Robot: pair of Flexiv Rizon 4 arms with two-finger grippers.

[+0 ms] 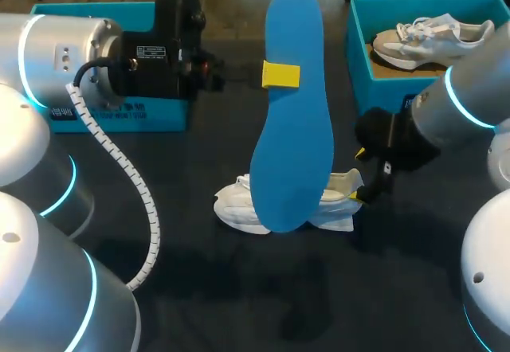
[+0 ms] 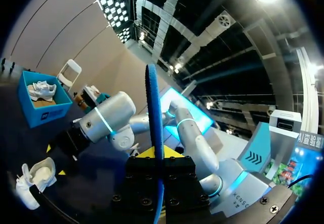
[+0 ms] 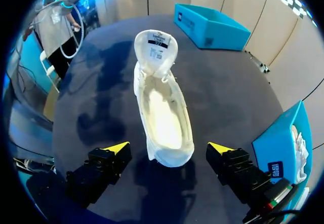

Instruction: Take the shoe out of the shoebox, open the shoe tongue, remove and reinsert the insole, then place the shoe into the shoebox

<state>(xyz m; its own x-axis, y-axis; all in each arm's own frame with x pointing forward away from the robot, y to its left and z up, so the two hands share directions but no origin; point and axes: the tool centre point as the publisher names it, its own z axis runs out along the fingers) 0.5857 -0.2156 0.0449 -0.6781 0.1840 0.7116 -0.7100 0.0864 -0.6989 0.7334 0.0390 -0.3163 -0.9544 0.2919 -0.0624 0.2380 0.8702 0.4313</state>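
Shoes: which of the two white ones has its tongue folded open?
The shoe on the table, ahead of the open right pincer: tongue pulled back, blue insole out in the left pincer. The other shoe lies laced in the blue shoebox.

**Blue insole held upright over an opened white sneaker, teal shoeboxes behind**

The blue insole (image 1: 291, 113) stands upright in the air with its flat face toward the head camera. The left gripper (image 1: 280, 75) pinches it at one edge in its upper half. In that view its lower end covers the middle of the white sneaker (image 1: 235, 210).

The sneaker rests on its sole on the dark table, heel toward the right. Its tongue is pulled forward over the toe and the pale inside is bare.

At back right, an open teal shoebox (image 1: 358, 65) holds a second white sneaker (image 1: 434, 40). Another teal shoebox (image 1: 159, 117) sits at back left, partly hidden.
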